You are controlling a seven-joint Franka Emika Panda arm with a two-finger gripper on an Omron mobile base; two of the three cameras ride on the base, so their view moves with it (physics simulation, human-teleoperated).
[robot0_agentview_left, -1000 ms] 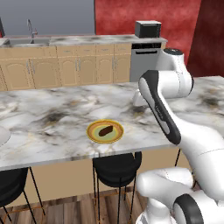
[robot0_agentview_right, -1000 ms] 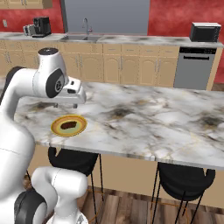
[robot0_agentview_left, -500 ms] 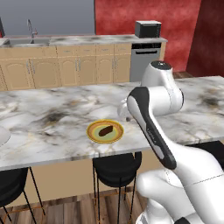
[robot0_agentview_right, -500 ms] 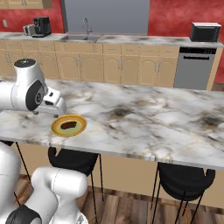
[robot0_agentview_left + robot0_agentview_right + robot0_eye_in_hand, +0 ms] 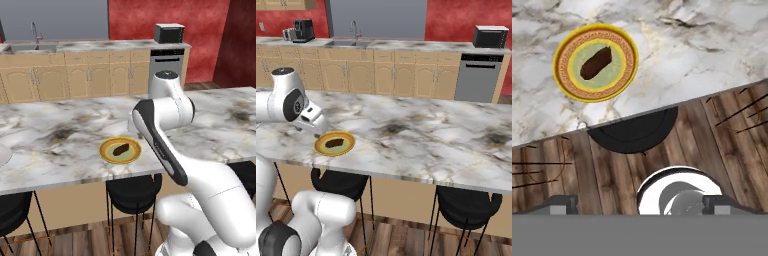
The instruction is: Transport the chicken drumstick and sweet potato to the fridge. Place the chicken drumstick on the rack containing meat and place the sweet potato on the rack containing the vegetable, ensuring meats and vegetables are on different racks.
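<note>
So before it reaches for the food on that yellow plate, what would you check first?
1. Sweet potato lies on the plate: ok, a dark brown oval at its centre.
2. Plate sits fully on the marble counter, near the front edge: ok.
3. Gripper is open and holds nothing: ok, the finger tips stand wide apart.
4. Gripper lined up over the sweet potato: not ok, the hand view looks past the counter edge at the stool and floor.
5. Chicken drumstick located: cannot tell.
6. Fridge within reach: cannot tell.
</note>
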